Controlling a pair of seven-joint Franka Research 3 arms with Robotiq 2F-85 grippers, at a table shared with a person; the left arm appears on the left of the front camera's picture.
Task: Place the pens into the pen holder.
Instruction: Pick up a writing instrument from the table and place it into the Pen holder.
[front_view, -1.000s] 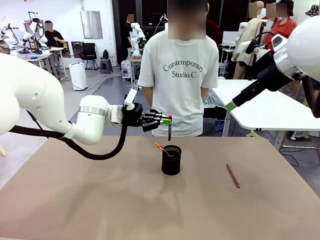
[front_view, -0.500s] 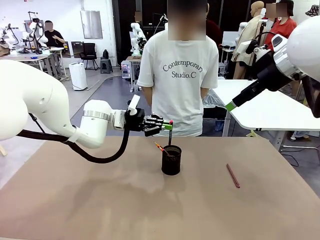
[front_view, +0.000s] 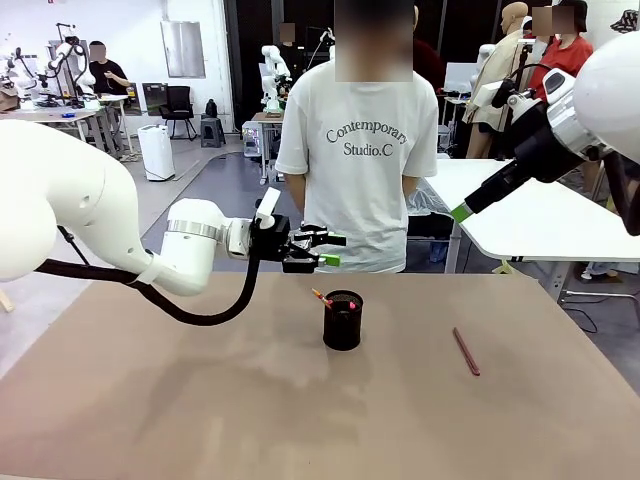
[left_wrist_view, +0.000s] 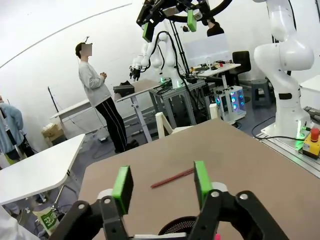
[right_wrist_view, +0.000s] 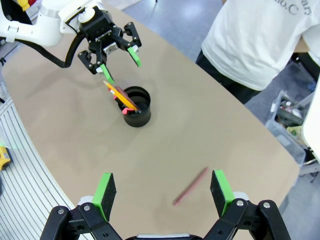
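Left gripper hovering above pen holder, fingers apart; right wrist view revealing yellow-orange pencil leaning inside; right gripper gaping.

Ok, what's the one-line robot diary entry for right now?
left gripper: open, empty, above pen holder | right gripper: open, empty, raised | yellow pen: in holder | reddish pen: lying on table

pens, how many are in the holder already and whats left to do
At least three look done: a yellow-orange pencil, a reddish-brown one and a red-tipped pen stand in the black mesh pen holder. Nothing is in hand: the left gripper hovers open above the holder, the right gripper is open too. Left: the reddish pen lying on the table.
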